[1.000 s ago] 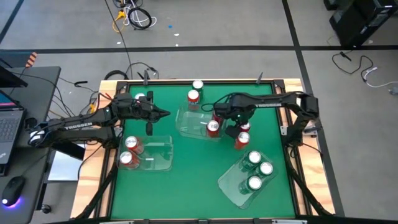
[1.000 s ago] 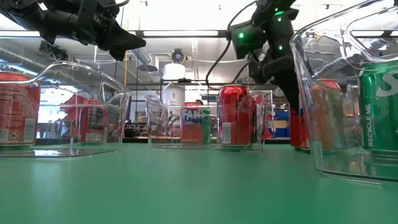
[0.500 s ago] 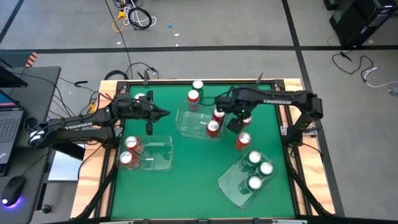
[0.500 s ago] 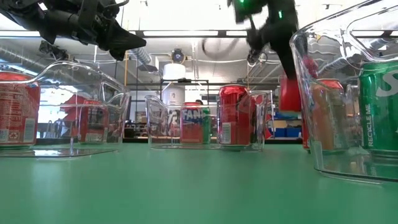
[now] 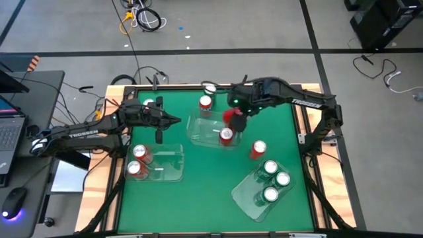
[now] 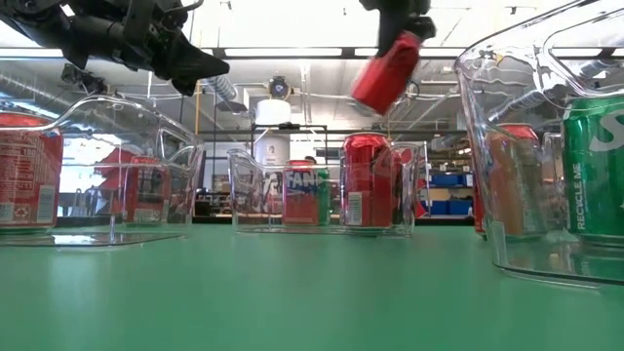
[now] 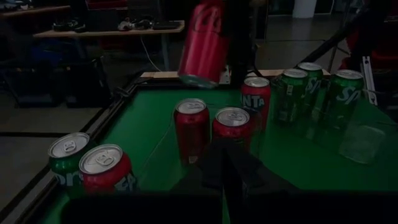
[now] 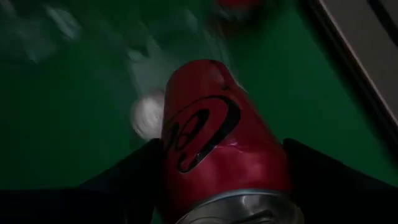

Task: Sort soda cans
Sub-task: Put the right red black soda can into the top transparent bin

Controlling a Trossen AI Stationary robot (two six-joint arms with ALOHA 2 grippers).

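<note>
My right gripper (image 5: 235,114) is shut on a red soda can (image 6: 383,70), which hangs tilted in the air above the middle clear bin (image 5: 201,131); the left wrist view shows that can (image 7: 204,43) high over the table. Two red cans stand in that bin. Another red can (image 5: 258,149) stands on the green mat to its right. Two red cans (image 5: 137,161) stand in the left bin and three green cans (image 5: 272,178) in the right bin. My left gripper (image 5: 175,120) hovers shut left of the middle bin. My right gripper pinches the red can between its two fingers (image 8: 127,180), one on each side of the can's wall (image 8: 186,155) near its upper end. The fingers come from above, slanting. The can is lifted clear and tilted, its lower end (image 7: 198,79) pointing down at the bin.
Two more cans, one red (image 5: 205,102) and one green (image 7: 67,155), stand near the table's far edge. A wooden rim (image 5: 299,125) frames the mat. Bare mat lies along the near edge (image 5: 198,198). A laptop and cables lie left of the table.
My right gripper has lifted the red can off the mat just right of the middle bin and carried it up and toward the table's left and far side, over that bin. The can has tipped from upright to tilted.
</note>
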